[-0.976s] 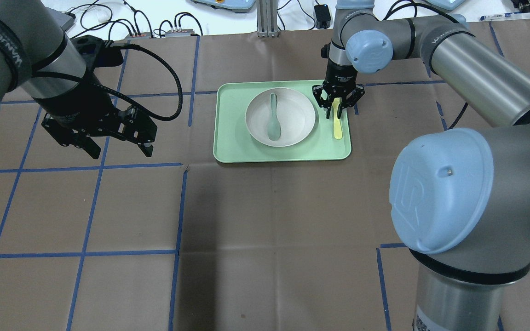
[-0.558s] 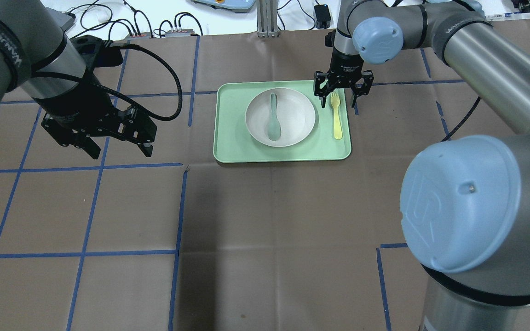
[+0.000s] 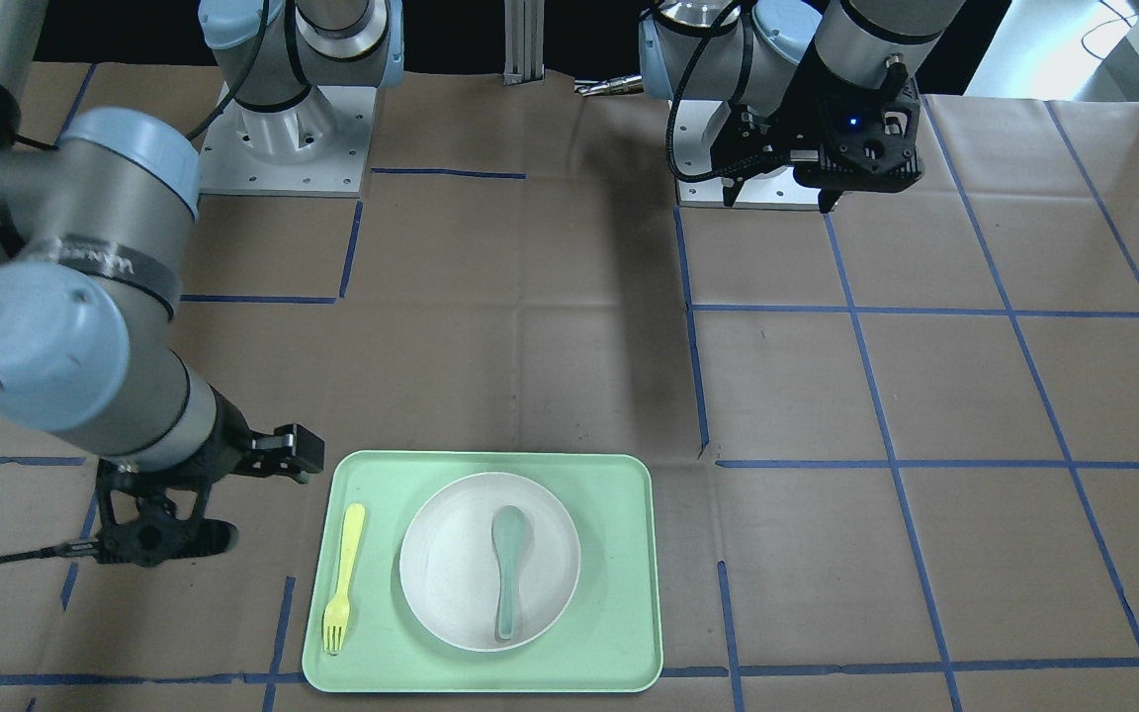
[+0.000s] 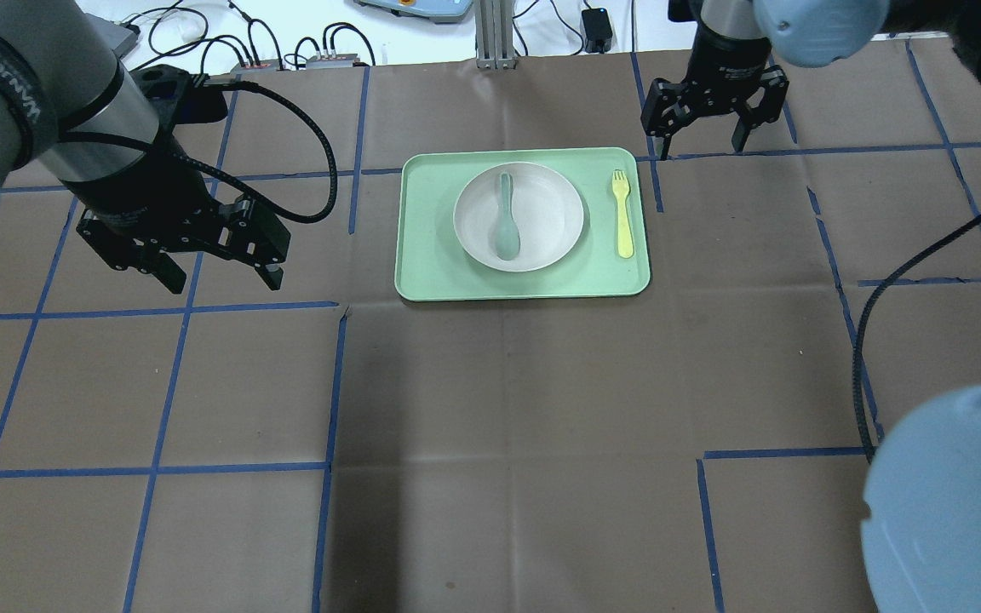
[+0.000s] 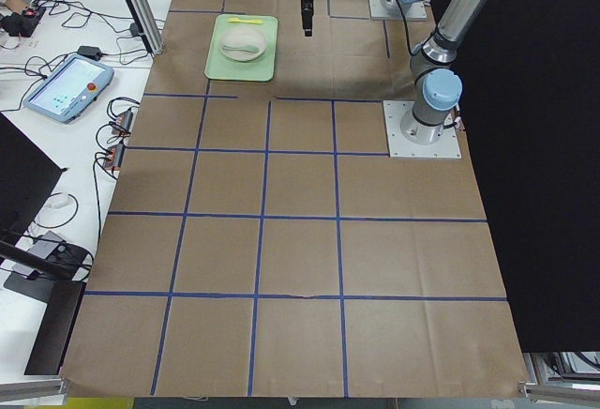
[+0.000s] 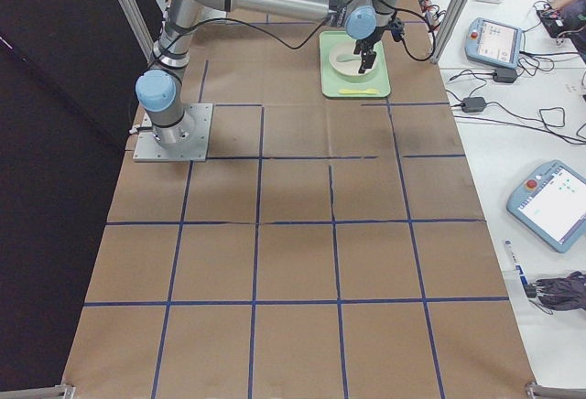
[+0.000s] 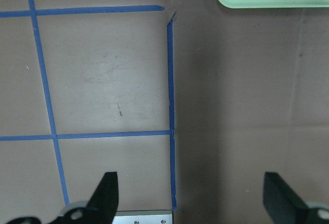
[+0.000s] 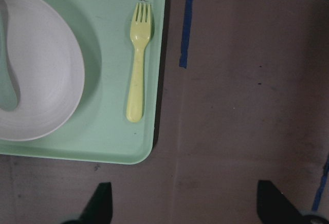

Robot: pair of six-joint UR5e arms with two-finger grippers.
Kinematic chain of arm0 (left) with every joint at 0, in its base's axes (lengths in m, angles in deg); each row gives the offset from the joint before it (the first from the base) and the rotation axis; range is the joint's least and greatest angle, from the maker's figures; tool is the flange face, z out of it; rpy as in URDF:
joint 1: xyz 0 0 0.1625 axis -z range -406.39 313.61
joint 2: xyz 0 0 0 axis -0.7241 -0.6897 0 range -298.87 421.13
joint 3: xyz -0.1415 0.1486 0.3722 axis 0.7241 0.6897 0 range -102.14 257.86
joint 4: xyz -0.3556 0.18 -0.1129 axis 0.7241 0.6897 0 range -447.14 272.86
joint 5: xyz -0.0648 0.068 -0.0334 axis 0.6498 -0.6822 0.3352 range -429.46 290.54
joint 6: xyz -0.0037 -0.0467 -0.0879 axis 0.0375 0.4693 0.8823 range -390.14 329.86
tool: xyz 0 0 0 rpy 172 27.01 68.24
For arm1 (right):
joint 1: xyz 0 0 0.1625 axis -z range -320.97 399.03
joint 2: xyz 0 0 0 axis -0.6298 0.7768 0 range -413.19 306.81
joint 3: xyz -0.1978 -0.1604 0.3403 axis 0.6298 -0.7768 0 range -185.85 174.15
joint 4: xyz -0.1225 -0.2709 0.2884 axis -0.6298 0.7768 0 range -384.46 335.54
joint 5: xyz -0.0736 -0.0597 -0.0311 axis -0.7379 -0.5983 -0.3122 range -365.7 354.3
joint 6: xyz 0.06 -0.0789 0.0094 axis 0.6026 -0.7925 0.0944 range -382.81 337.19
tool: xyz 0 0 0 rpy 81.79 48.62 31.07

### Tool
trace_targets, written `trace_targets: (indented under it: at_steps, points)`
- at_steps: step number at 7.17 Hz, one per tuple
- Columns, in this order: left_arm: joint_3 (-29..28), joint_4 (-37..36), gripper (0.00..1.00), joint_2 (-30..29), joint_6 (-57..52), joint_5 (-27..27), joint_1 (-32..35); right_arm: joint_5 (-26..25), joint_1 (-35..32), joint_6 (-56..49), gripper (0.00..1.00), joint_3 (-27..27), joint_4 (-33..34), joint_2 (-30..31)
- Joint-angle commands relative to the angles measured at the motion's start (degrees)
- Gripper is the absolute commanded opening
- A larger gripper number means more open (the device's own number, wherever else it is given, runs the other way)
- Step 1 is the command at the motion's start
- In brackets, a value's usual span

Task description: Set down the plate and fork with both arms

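Pale-yellow fork (image 4: pixel 622 213) lies beside the plate (image 4: pixel 552 213) on the green tray (image 4: pixel 422 230), so placing looks done. Right tool (image 4: pixel 702 146), near the tray, and left tool (image 4: pixel 225 283), well apart, hang spread and empty; likely only parking remains.

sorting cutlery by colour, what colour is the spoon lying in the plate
Grey-green spoon on the off-white plate, clearest in the front-facing view.

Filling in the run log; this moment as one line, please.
pale-yellow plastic fork: on mint-green tray, beside round off-white plate | left gripper: open, empty | right gripper: open, empty
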Motion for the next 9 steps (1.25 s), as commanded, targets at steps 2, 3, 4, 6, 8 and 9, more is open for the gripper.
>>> trace_targets:
  at_steps: [2, 3, 4, 6, 8, 9]
  points:
    - [-0.03, 0.00, 1.00, -0.01, 0.06, 0.07, -0.09, -0.39, 1.30, -0.32, 1.00, 10.88, -3.98, 15.76]
    - [-0.04, 0.00, 1.00, -0.01, 0.06, 0.07, -0.09, -0.48, 1.22, -0.06, 1.00, 11.69, -4.43, 17.80]
    - [-0.04, 0.00, 1.00, -0.01, 0.06, 0.07, -0.09, -0.40, 0.78, 0.56, 1.00, 11.87, -6.53, 19.65]
    - [-0.04, 0.00, 1.00, -0.01, -0.02, 0.07, -0.09, -0.31, 0.69, 1.27, 1.00, 12.13, -7.51, 21.16]
    - [0.05, 0.00, 1.00, -0.01, 0.06, 0.07, -0.09, -0.48, 0.69, 1.27, 1.00, 13.97, -6.64, 21.60]
    - [0.05, 0.00, 1.00, -0.01, -0.02, 0.07, -0.09, -0.48, 0.69, 1.27, 1.00, 13.89, -6.55, 21.60]
